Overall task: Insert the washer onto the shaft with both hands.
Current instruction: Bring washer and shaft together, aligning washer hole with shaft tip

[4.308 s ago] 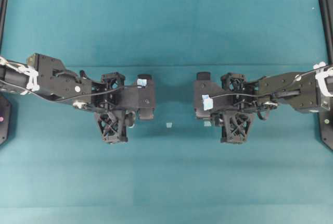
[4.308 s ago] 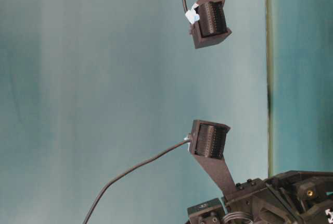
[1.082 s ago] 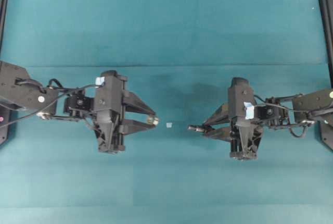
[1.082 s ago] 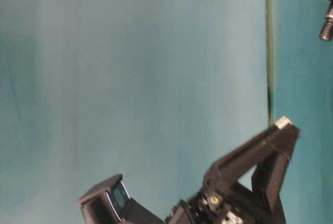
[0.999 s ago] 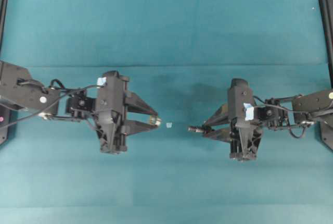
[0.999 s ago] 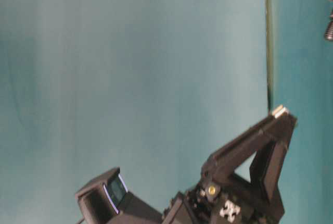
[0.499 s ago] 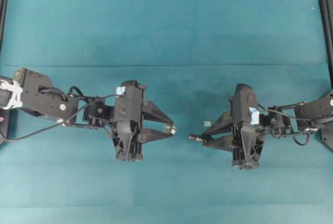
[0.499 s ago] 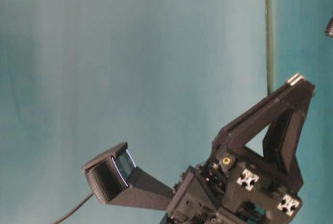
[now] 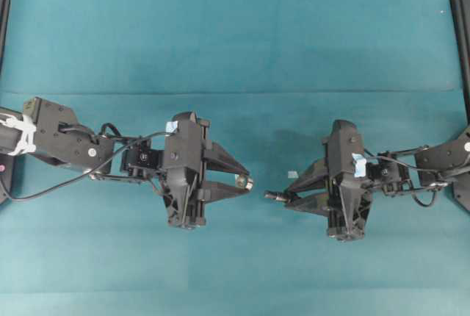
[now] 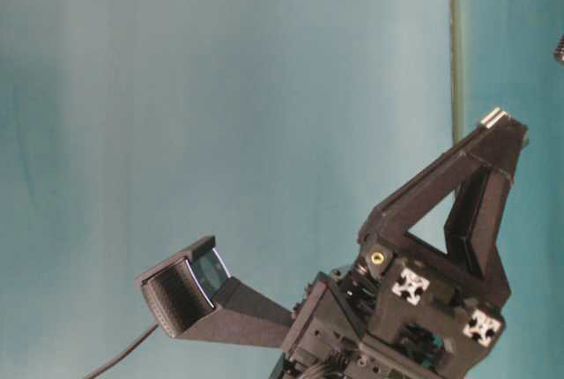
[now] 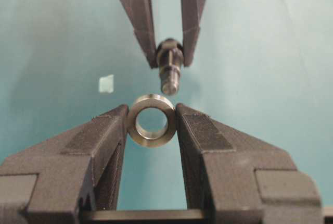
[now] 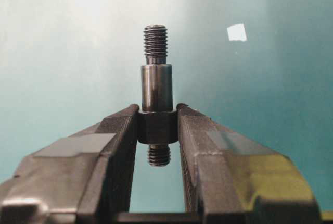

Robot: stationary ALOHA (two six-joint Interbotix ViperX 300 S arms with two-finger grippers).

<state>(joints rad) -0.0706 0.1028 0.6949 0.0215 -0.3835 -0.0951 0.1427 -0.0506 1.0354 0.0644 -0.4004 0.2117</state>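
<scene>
- Our left tool [image 11: 151, 125] is clamped on the washer [image 11: 151, 120], bore facing the shaft [image 12: 156, 91].
- Our right tool [image 12: 157, 130] is clamped on the shaft's collar, threaded tip pointing at the washer, just apart.
- We should centre tip on bore, axes parallel, then close slowly above the table [image 9: 235, 37].
</scene>
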